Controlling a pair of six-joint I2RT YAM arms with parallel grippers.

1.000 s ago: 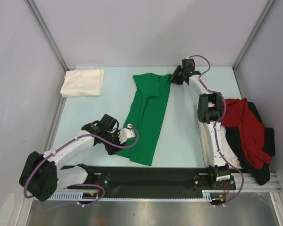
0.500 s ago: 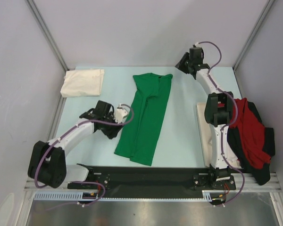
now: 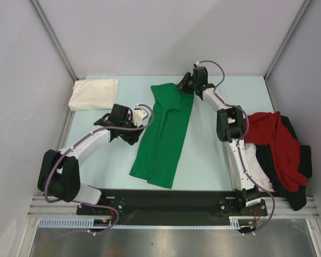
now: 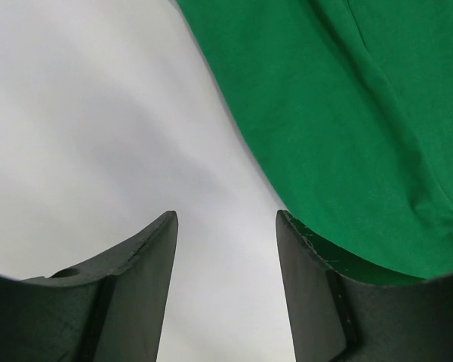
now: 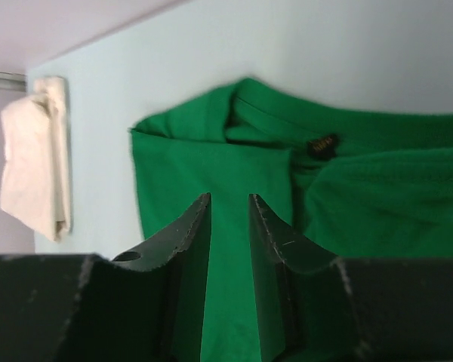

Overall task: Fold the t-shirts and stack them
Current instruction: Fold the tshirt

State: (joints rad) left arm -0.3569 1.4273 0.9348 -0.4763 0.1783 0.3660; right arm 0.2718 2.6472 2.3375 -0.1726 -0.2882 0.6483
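Observation:
The green t-shirt [image 3: 168, 134] lies folded into a long strip down the middle of the table, collar at the far end. My left gripper [image 3: 141, 114] hovers open at the strip's left edge; the left wrist view shows bare table between its fingertips [image 4: 226, 219] and green cloth [image 4: 347, 113] to the right. My right gripper [image 3: 184, 83] is over the collar end, its jaws [image 5: 228, 200] a narrow gap apart with nothing between them and green fabric [image 5: 174, 166] below. The cream t-shirt [image 3: 93, 93] lies folded at the back left. The red t-shirt [image 3: 278, 142] lies crumpled on the dark one [image 3: 302, 176] at the right.
A flat white tray [image 3: 252, 160] lies under the right arm, partly covered by the red and dark shirts. Grey walls close the table on the left, back and right. A black rail [image 3: 166, 201] runs along the near edge between the arm bases.
The left gripper moved from the strip's lower left edge farther up along it and opened wider. The right gripper left the collar's right corner, swung back, then came left over the collar.

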